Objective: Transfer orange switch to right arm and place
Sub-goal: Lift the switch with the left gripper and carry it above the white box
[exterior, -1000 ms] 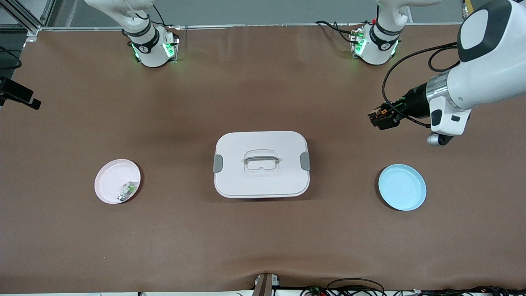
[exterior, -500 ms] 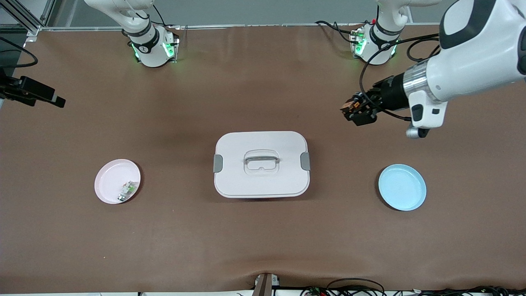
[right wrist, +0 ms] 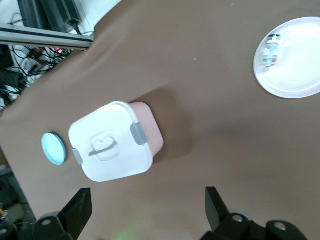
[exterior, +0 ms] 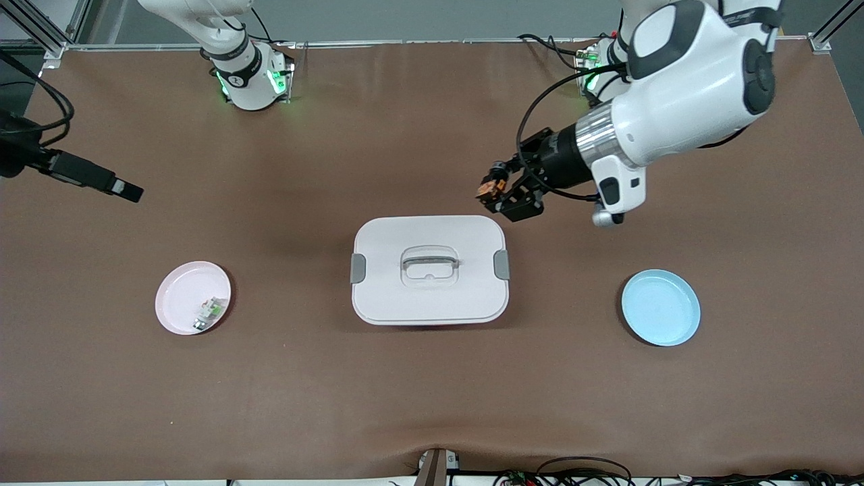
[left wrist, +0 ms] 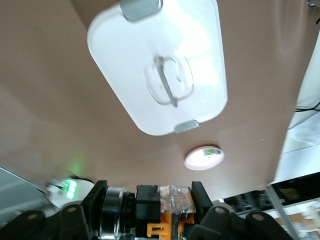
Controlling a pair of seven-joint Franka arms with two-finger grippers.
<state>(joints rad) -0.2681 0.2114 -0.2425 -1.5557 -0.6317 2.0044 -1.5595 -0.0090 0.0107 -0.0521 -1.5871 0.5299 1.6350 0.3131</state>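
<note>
We see the right gripper [exterior: 128, 192], matte black, up over the brown table [exterior: 304, 398] toward the right arm's end, jaws spread wide with nothing between them; its fingers [right wrist: 77, 207] frame the wrist view. Below it in the front view sits a round pale pink plate [exterior: 177, 297], glossy, holding a small whitish-and-green part [exterior: 210, 312] at its rim. At mid-table is a white rounded-rectangle lidded box [exterior: 429, 270] with grey side clips and a moulded handle; the right wrist view shows its pinkish base. The left gripper [exterior: 497, 192] hangs over the table just beside the box's corner, clamped tight on the orange switch [exterior: 487, 190], a blocky black-and-orange part with a clear top [left wrist: 172, 202]. Toward the left arm's end lies a smooth round light blue plate [exterior: 661, 307].
</note>
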